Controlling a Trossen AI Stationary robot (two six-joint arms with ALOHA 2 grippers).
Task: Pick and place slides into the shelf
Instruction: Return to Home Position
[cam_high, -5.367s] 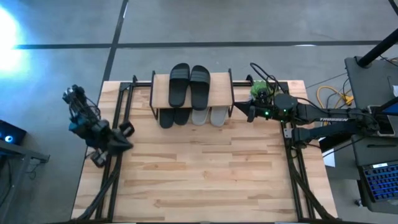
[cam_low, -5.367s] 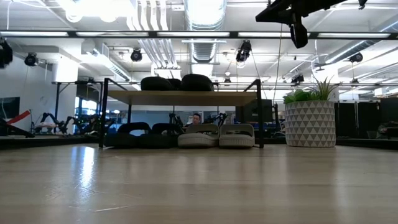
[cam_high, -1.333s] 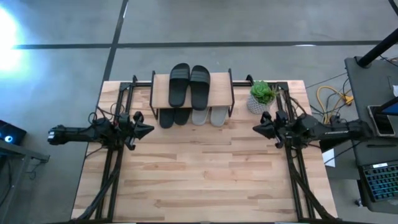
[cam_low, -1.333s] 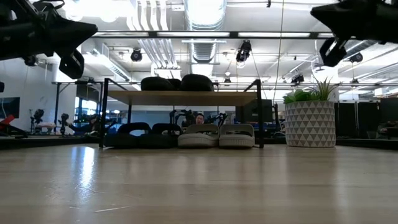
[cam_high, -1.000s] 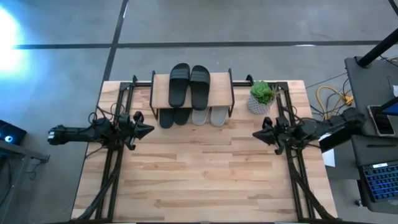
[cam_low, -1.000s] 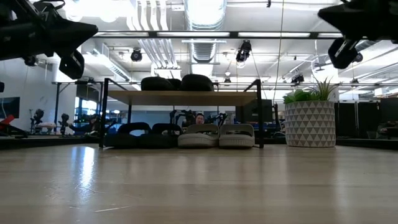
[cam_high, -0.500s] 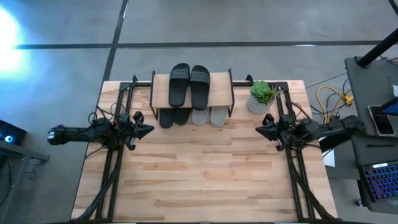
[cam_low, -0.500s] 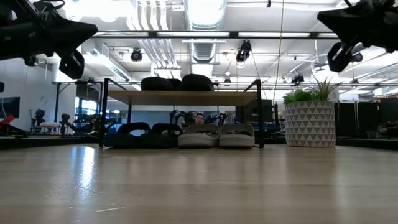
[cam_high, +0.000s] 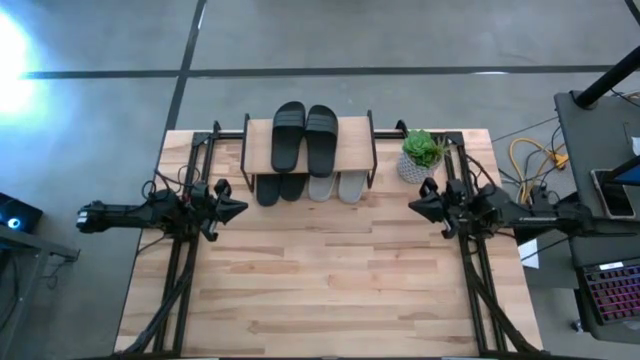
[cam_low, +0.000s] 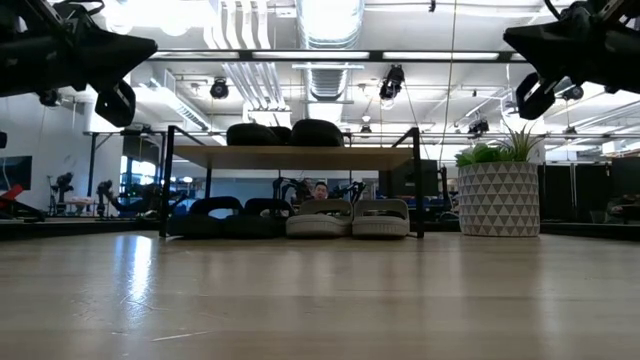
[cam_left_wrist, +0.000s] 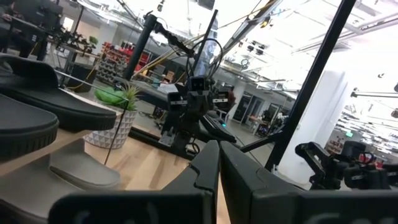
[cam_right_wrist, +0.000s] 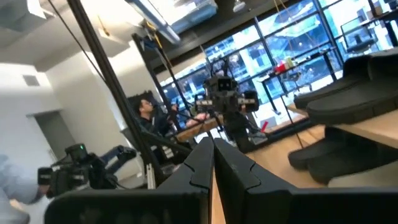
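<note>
The shelf (cam_high: 308, 150) stands at the table's far edge. Two black slides (cam_high: 303, 135) lie on its top board. Under it, on the table, sit two black slides (cam_high: 277, 187) and two pale grey-green slides (cam_high: 337, 186). My left gripper (cam_high: 241, 208) hovers shut over the table's left side, pointing right. My right gripper (cam_high: 412, 205) hovers shut over the right side, pointing left. In the low view, the left gripper (cam_low: 148, 44) and right gripper (cam_low: 510, 38) hang high above the tabletop. Neither holds anything.
A potted plant (cam_high: 421, 153) in a white patterned pot stands right of the shelf, close to my right gripper. Black frame rails (cam_high: 182, 275) run along both table sides. The wooden tabletop (cam_high: 320, 280) in front of the shelf is bare. A person shows in the room behind.
My right arm has swung back so that it lies level across the table's right edge, its gripper drifting slightly away from the far edge, near the plant, still shut. My left arm has come down level across the table's left edge. The slides have not moved.
</note>
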